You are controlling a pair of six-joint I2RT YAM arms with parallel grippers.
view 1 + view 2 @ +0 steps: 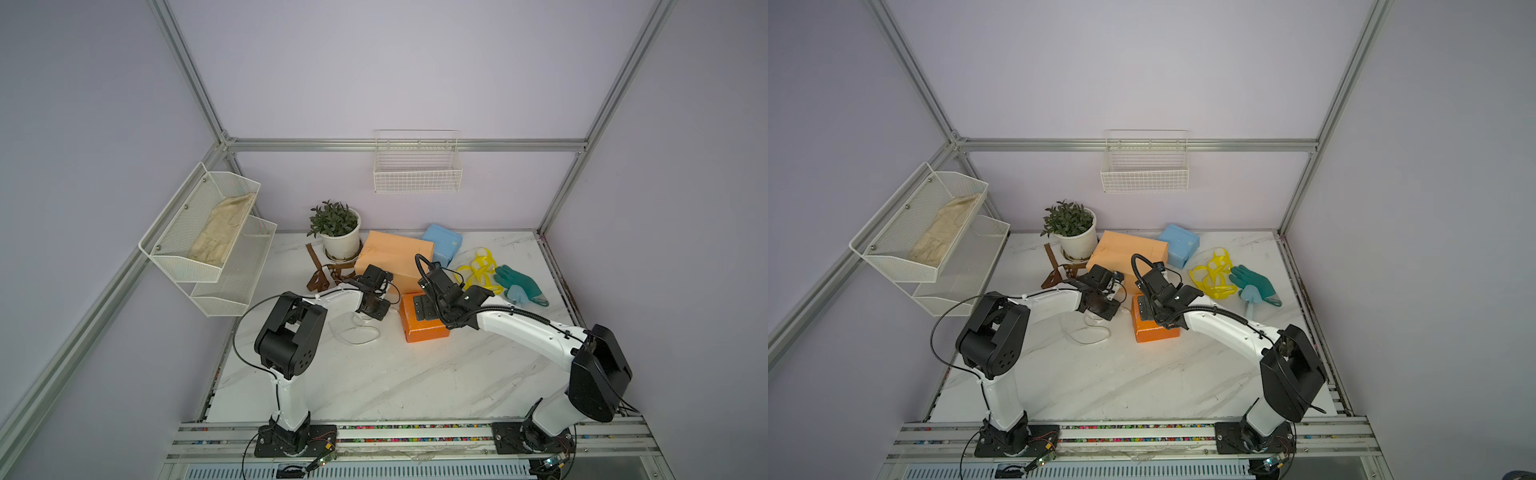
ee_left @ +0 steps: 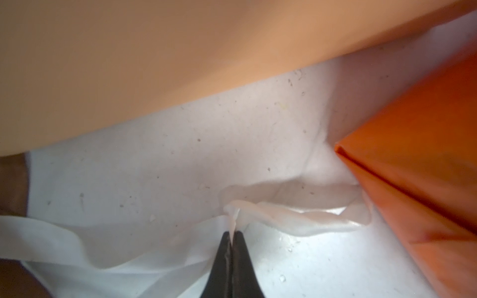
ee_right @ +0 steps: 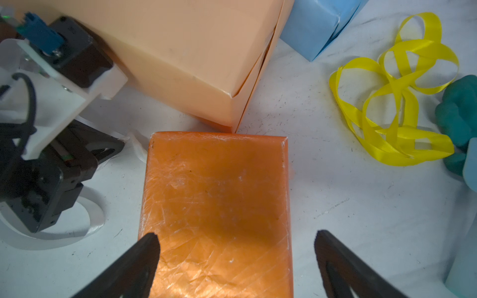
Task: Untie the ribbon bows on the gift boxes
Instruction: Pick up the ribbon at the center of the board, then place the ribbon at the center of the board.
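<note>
– Looking around the boxes, what crowds them?
– A white plant pot (image 1: 341, 245) stands just beside the large peach box (image 1: 392, 253). A teal glove (image 1: 519, 280) lies toward the right side of the marble table (image 1: 395, 382), with a pale blue tool (image 1: 516, 293) on it that I cannot make out. In both top views the left arm's wrist hides part of the peach box's front, and the right gripper (image 3: 236, 240) covers part of the bright orange box (image 3: 219, 185).
– Counts?
– Three boxes: peach, bright orange, and a small light blue box (image 1: 442, 243) at the back. Three ribbons, all lying on the table. The brown ribbon (image 1: 318, 276) is beside the pot. The yellow ribbon (image 1: 478, 270) sits in loose loops between the blue box and the glove. The white ribbon (image 2: 304, 219) lies in front of the peach box, left of the orange one, one end reaching the orange box's base. Two arms, one pot, one glove.
– Containers?
– The pot holds a green plant (image 1: 333, 218). A two-tier mesh shelf (image 1: 187, 268) on the left wall carries a beige cloth (image 1: 222, 232) in its upper tier. A wire basket (image 1: 417, 174) hangs on the back wall.
– And the fingers?
– The left gripper (image 2: 233, 236) is pinched tight on a fold of the white ribbon. The right gripper's fingers are spread wide above the near end of the orange box, gripping nothing.
</note>
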